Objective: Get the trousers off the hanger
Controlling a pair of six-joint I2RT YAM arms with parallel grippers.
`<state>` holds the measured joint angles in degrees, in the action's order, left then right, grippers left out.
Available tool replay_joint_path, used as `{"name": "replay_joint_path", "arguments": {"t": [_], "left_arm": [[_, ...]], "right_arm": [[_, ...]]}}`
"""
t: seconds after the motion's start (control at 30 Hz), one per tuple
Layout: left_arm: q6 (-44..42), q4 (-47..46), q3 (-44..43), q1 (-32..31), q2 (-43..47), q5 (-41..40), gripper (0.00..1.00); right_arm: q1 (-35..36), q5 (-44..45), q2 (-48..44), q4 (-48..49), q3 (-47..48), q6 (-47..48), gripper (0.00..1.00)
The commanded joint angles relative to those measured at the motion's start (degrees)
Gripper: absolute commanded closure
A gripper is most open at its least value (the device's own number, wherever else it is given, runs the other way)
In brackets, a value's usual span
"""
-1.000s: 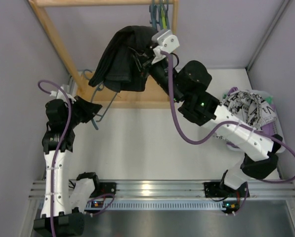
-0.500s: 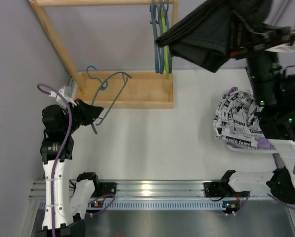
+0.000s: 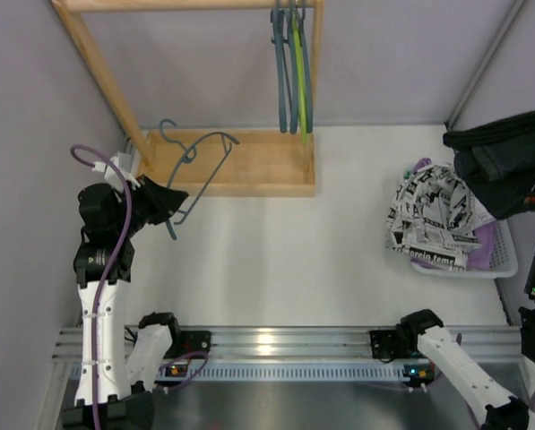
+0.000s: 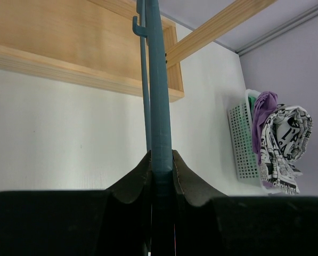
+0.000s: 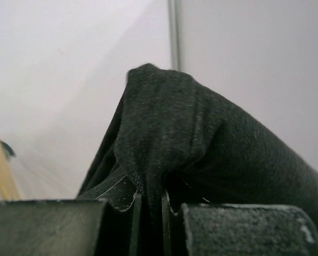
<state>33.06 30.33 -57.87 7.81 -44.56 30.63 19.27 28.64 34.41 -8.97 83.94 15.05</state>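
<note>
Near basket (image 4: 242, 140), black trousers (image 3: 504, 161) swung rightward in right claw (image 5: 148, 201), left claw (image 4: 160, 162) pinching hanger (image 4: 155, 80)

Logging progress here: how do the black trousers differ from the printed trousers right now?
The black trousers are plain; the printed trousers are white with dense black print. The black trousers hang pinched in the right end effector; the printed trousers lie heaped over the basket. Both are limp, crumpled cloth.

Robot lab cell: bare grey walls (image 3: 34, 107), white table (image 3: 294, 260), alu mounting rail (image 3: 276, 345), wooden test rack (image 3: 249, 166).
</note>
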Motion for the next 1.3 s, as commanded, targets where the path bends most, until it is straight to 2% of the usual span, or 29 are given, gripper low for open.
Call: {"name": "replay_joint_path", "arguments": {"t": [0.0, 0.13, 0.33, 0.4, 0.57, 0.77, 0.9, 1.13, 1.23, 1.27], "left_arm": [[0.3, -2.5, -2.7, 0.0, 0.5, 0.3, 1.0], [0.3, -2.4, -2.4, 0.0, 1.3, 0.0, 1.0], [0.8, -2.5, -2.6, 0.0, 1.4, 0.0, 1.0], [0.5, -2.5, -2.6, -0.1, 1.2, 0.1, 1.0], [0.3, -2.5, -3.3, 0.0, 1.3, 0.2, 1.0], [-1.7, -2.5, -4.6, 0.1, 1.3, 0.6, 1.0], [-5.1, -2.4, -6.8, 0.0, 1.3, 1.4, 1.0], [-13.2, -2.4, -12.1, 0.0, 0.0, 2.2, 1.0], [-16.4, -2.5, -14.0, 0.0, -1.3, 2.9, 1.0], [-17.1, -2.5, -14.6, 0.0, -2.5, 2.9, 1.0]], "right_arm": [[-5.6, 1.3, -5.5, -5.7, -5.3, -2.3, 1.0], [-11.3, 1.6, -12.5, -13.1, -14.5, -4.8, 1.0], [-18.7, 1.9, -19.4, -18.9, -22.8, -8.9, 1.0], [-21.3, 1.7, -20.2, -18.9, -24.4, -9.3, 1.0], [-20.9, 4.8, -17.4, -12.8, -33.0, -5.0, 1.0], [-20.9, -3.8, -6.2, -3.3, -36.1, -2.6, 1.0], [-21.6, -8.5, 6.6, 1.1, -33.7, -1.1, 1.0], [-26.5, -16.7, 25.8, -3.6, -28.5, -2.4, 0.98], [-31.2, -25.9, 31.7, -5.8, -27.9, -5.1, 0.91], [-32.0, -31.7, 33.9, -6.3, -27.7, -5.0, 0.84]]}}
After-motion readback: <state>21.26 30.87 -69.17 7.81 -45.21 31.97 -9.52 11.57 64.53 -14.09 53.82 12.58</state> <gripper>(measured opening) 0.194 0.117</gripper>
